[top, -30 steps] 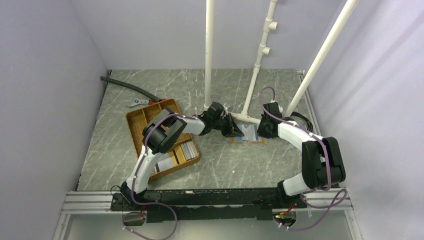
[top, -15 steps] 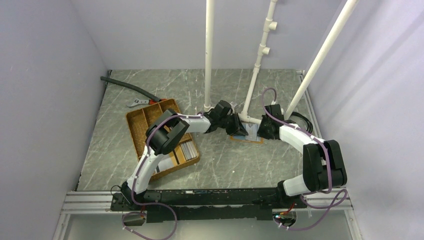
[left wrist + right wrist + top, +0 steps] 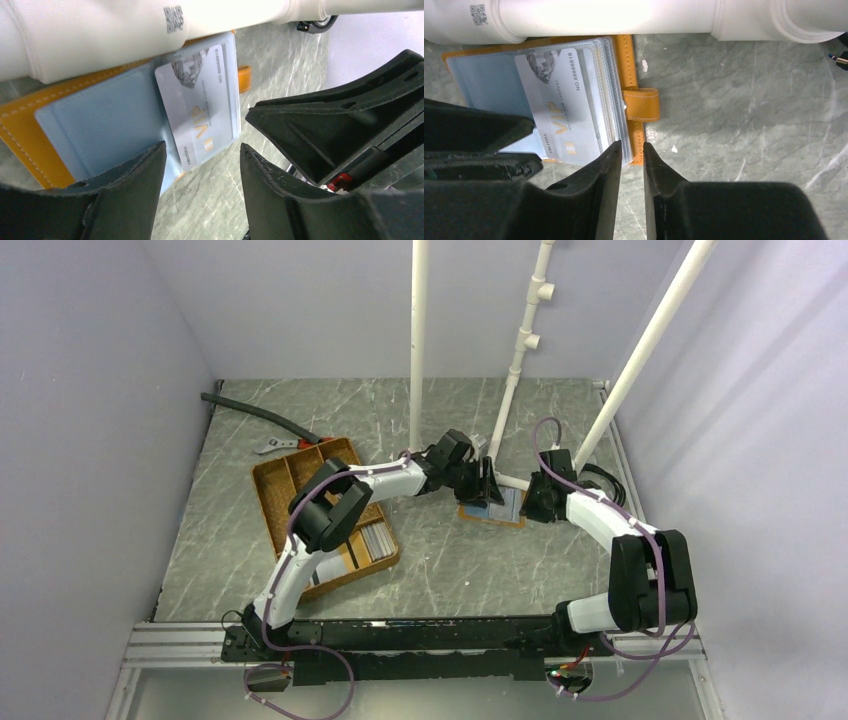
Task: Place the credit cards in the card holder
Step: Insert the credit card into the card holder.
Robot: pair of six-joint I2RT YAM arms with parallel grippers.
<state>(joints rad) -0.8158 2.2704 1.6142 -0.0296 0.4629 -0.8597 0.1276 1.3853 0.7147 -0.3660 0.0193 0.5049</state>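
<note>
Marble table (image 3: 450,570) carries the open orange card holder (image 3: 628,55); we see the left gripper (image 3: 202,150) spread, empty, the right gripper (image 3: 632,147) nearly closed at its edge, grip unclear; one credit card (image 3: 197,107) sits inside

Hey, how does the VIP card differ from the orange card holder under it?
The VIP card is silvery white with gold lettering; the card holder is orange-tan with pale blue pages. The card is smaller, covering only part of the holder. The card lies tilted, while the holder's edge runs along the white pipe. The holder has a strap tab; the card has none. Both are flat rectangles.
</note>
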